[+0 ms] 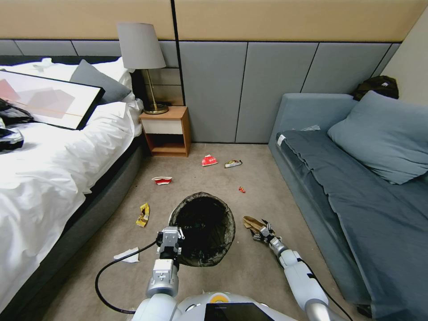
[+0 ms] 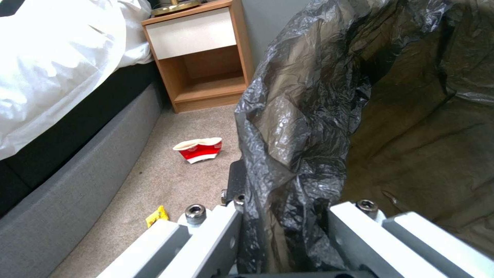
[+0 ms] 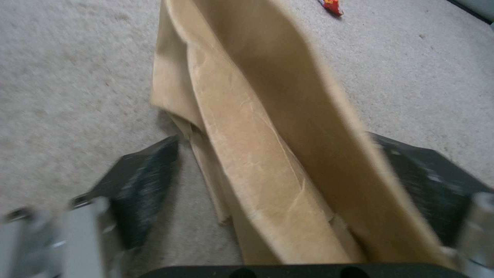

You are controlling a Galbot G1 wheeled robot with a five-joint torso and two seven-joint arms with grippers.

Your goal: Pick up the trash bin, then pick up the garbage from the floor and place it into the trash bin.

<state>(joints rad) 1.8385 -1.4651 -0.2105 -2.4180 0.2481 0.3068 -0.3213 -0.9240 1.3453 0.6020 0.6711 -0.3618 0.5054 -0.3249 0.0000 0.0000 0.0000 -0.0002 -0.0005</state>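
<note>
Left gripper (image 1: 174,232) is clamped on the near rim of the trash bin (image 1: 203,228), fingers pinching the black liner. The left wrist view shows that up close: one finger (image 2: 236,185) outside the crinkled bag, the other side tucked within the bin's mouth, plastic squeezed between. From the head view the bin sits in front of the robot's chest, tipped so its dark opening faces the camera; whether its base touches the carpet (image 1: 249,267) I cannot tell.

Over to the right gripper (image 1: 260,230): low beside the bin, at the tan curled piece (image 1: 252,221). The right wrist view gives what the head view can't: the dark fingers (image 3: 146,181) stand spread on either side of the tan sheet, a gap showing on one side, so the jaws are open around it and not pinching. A small red wrapper (image 3: 331,5) lies on the carpet beyond it.

Further out, the head view lays out the rest of the garbage: a yellow wrapper (image 1: 143,215) and white paper scrap (image 1: 127,255) on the bed (image 1: 49,178) side, a crushed red-and-white cup (image 1: 162,180) ahead, a red-and-white pack (image 1: 209,160) and another wrapper (image 1: 233,163) near the nightstand (image 1: 166,129). The sofa (image 1: 356,187) lines the right.
</note>
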